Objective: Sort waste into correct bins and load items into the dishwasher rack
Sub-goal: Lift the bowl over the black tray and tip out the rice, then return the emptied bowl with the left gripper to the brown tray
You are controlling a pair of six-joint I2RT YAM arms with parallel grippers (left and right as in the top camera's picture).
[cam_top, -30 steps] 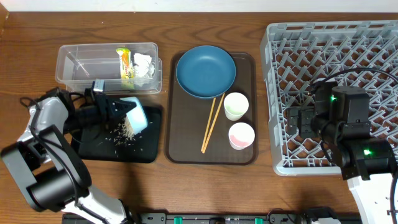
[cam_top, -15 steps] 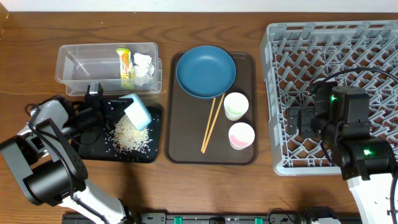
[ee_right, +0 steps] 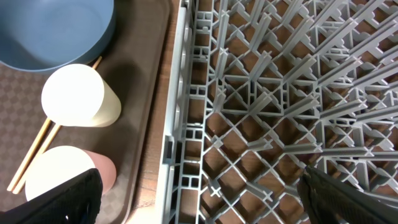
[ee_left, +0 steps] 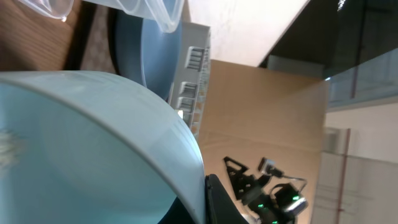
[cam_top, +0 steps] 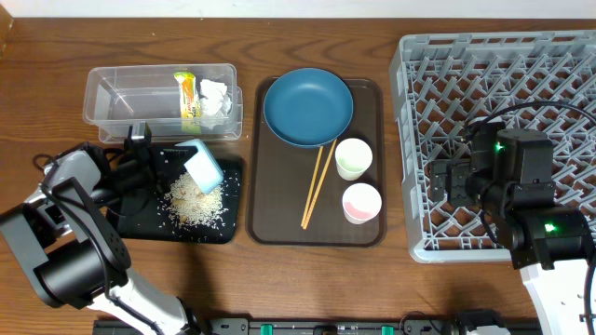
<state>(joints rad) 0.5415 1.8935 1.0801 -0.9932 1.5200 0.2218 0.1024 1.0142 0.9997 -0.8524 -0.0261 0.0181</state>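
Far left: the left claw point(cam_top: 175, 165) is clenched on the small light blue bowl point(cam_top: 203, 168) and holds it tipped on edge above the black tray point(cam_top: 130, 223). A heap of white rice scraps point(cam_top: 196, 203) lies on that tray under the bowl, with loose grains scattered around it. In the left wrist view the bowl's pale wall fills the lower left of the frame.

Just behind the black tray is the clear tub point(cam_top: 112, 98). At its right end we note the yellow-green wrapper point(cam_top: 189, 100) and, beside it, the crumpled white tissue point(cam_top: 216, 98). The wrapper carries print, but it is too small for us to read.

Centre: the brown serving tray point(cam_top: 279, 228) sits on the table point(cam_top: 47, 56). The dark blue bowl point(cam_top: 307, 107) is at its far end. The chopsticks point(cam_top: 317, 186) run slantwise from under the bowl's rim toward the near edge. The pale green-white cup point(cam_top: 354, 158) and the pink cup point(cam_top: 362, 203) stand upright to their right, close together.

Right: the grey dishwasher rack point(cam_top: 484, 74) has only its pegs showing. The right claw point(ee_right: 200, 186) is released, fingers spread wide, and hangs over the rack's left edge grasping nothing.

We find no legible writing on the bowls, cups or rack.
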